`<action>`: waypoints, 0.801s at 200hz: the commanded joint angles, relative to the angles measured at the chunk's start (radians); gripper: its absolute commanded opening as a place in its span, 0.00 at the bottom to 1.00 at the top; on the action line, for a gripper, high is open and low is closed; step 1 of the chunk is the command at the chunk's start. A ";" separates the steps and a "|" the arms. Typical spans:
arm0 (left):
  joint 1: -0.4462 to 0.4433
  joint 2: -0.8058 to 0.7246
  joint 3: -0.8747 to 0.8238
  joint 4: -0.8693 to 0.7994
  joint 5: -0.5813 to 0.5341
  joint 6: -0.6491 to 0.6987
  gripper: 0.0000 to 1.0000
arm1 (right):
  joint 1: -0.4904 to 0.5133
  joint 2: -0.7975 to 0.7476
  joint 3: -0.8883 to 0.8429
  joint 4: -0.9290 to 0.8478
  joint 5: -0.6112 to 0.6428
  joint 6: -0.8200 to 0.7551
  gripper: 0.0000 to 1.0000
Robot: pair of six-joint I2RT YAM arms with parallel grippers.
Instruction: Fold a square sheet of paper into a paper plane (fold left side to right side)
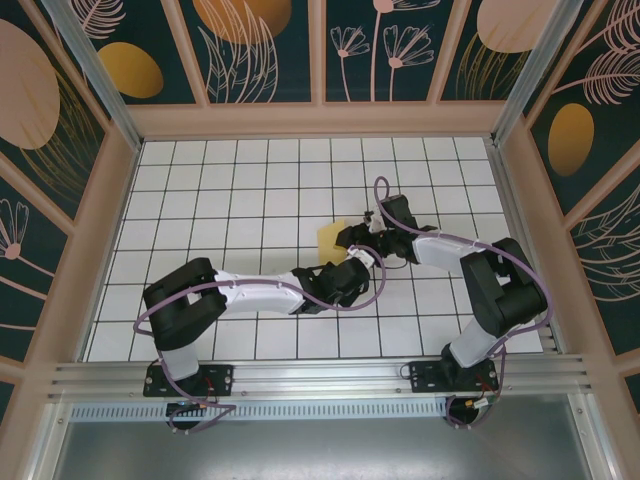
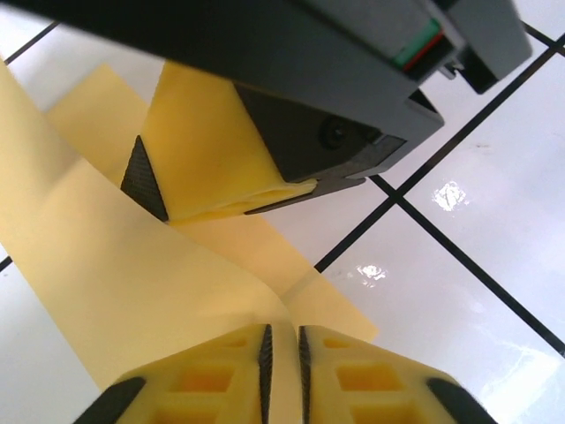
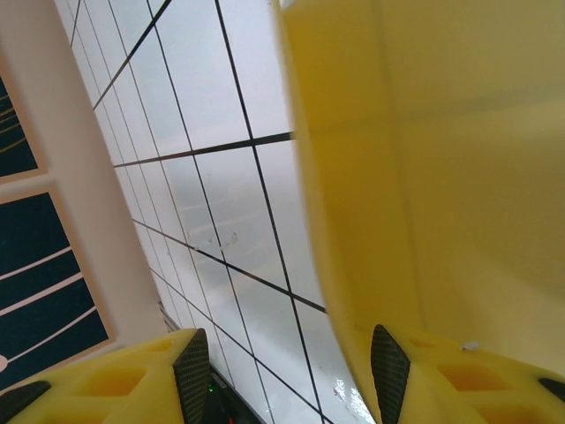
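Near the middle of the tiled table [image 1: 200, 200], the left gripper [image 2: 282, 358] is closing on a raised flap of the square sheet of paper [image 2: 115, 265], probably to carry it across, while the right gripper [image 3: 290, 371], jaws apart, rests one finger against the sheet, seemingly steadying it.

paper [image 1: 329, 240] partly hidden by R end effector [image 1: 348, 238], edges cropped

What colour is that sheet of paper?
The sheet of paper is plain yellow, clearest in the left wrist view.
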 commanded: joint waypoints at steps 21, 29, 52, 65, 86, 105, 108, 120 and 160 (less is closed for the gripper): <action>0.005 -0.043 -0.013 -0.020 0.013 -0.016 0.05 | 0.002 -0.011 0.026 -0.035 0.021 -0.029 0.55; 0.007 -0.041 -0.014 -0.020 0.016 -0.018 0.01 | 0.003 -0.012 0.024 -0.030 0.018 -0.030 0.55; 0.020 -0.046 -0.016 -0.014 0.052 -0.020 0.00 | 0.002 -0.014 0.024 -0.029 0.018 -0.030 0.55; 0.032 -0.053 -0.019 -0.013 0.078 -0.020 0.00 | -0.002 -0.019 0.026 -0.034 0.019 -0.033 0.55; 0.056 -0.069 -0.032 -0.004 0.130 -0.026 0.00 | -0.022 -0.045 0.022 -0.036 0.033 -0.040 0.56; 0.086 -0.086 -0.055 0.020 0.203 -0.033 0.00 | -0.045 -0.088 0.008 -0.026 0.047 -0.045 0.60; 0.090 -0.085 -0.058 0.023 0.211 -0.033 0.00 | -0.048 -0.095 0.006 -0.023 0.048 -0.044 0.61; 0.104 -0.114 -0.062 0.038 0.251 -0.035 0.00 | -0.064 -0.120 -0.008 -0.010 0.047 -0.045 0.66; 0.153 -0.148 -0.142 0.120 0.336 -0.067 0.00 | -0.085 -0.209 -0.067 -0.046 0.068 -0.070 0.67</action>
